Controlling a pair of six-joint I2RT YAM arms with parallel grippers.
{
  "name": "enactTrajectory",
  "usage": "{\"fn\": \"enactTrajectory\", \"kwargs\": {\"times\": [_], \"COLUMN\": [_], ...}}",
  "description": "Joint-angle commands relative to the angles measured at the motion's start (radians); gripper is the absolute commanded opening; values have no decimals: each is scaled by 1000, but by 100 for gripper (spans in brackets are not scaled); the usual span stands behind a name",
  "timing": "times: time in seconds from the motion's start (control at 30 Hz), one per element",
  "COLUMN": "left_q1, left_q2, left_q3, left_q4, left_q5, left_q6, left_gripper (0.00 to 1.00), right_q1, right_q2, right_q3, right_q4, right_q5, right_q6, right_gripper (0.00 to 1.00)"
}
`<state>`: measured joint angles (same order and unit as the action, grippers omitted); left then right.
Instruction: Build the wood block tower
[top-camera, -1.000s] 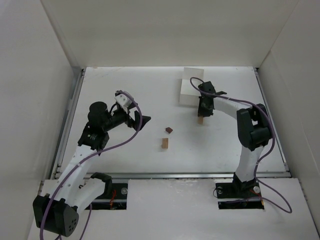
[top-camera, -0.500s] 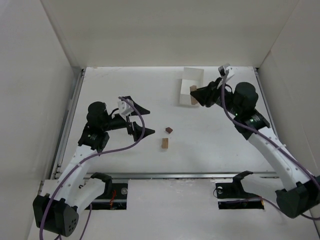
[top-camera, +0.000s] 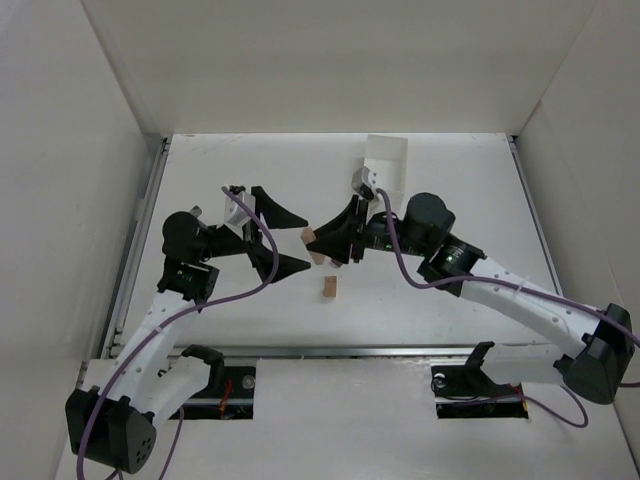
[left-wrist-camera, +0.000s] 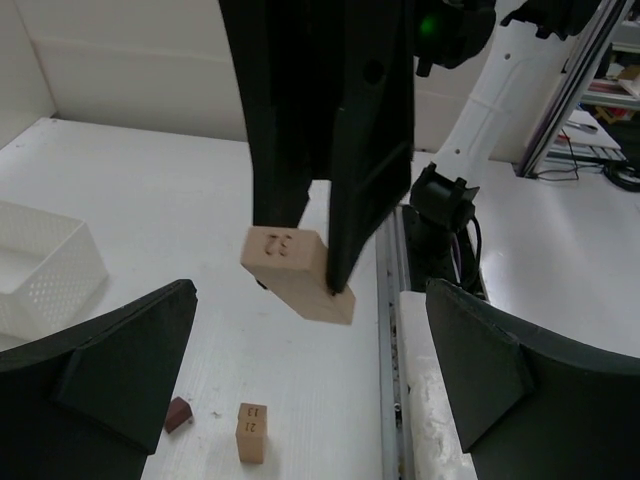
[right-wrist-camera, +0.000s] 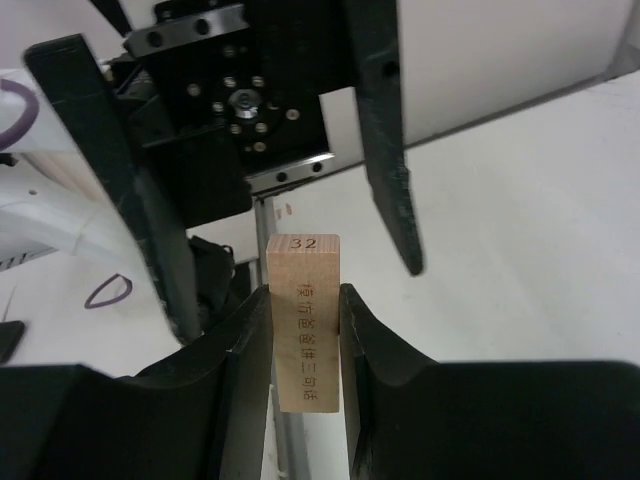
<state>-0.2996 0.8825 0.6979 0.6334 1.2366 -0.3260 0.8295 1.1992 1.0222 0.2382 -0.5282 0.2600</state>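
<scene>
- Pinching a light tan block (right-wrist-camera: 303, 320) marked 32 between its fingers, right gripper (top-camera: 328, 240) holds it above the table (top-camera: 450, 320).
- Spread wide, left gripper (top-camera: 303, 243) flanks that block without touching it.
- Second tan block (top-camera: 329, 287) and dark reddish-brown block (left-wrist-camera: 178, 413) sit on the table below, near each other.

The white table (top-camera: 450, 210) is walled in by plain white panels on its left, far and right sides. Near its middle a light tan block (top-camera: 329, 287) stands upright on one end, with printed marks on the face seen by the left wrist camera. A small dark reddish-brown block (left-wrist-camera: 178, 413) lies near it, not touching. Toward the far edge, right of centre, sits a white box (top-camera: 386, 158) with lattice walls, well apart from both blocks.
</scene>
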Motion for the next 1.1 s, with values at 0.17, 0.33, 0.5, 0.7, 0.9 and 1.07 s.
{"fn": "enactTrajectory", "kwargs": {"times": [0.17,0.33,0.5,0.7,0.9,1.07], "left_q1": [-3,-3,-3,-3,-3,-3], "left_q2": [-45,-45,-45,-45,-45,-45], "left_q3": [-1,-12,-21,-21,-21,-21], "left_q4": [-49,43,54,63,39,-29], "left_q5": [-85,-65,-55,-55,-46,-46], "left_q6": [-14,-97,-97,-108,-87,-35], "left_gripper": [93,83,71,52,13,0], "right_q1": [71,94,112,112,112,112], "right_q2": [-42,-18,17,36,36,36], "right_q3": [27,27,45,45,45,45], "right_q4": [188,233,254,254,274,274], "right_q5": [88,114,103,94,94,85], "right_q6": [-28,-10,-10,-10,-1,8], "right_gripper": [0,0,0,0,0,0]}}
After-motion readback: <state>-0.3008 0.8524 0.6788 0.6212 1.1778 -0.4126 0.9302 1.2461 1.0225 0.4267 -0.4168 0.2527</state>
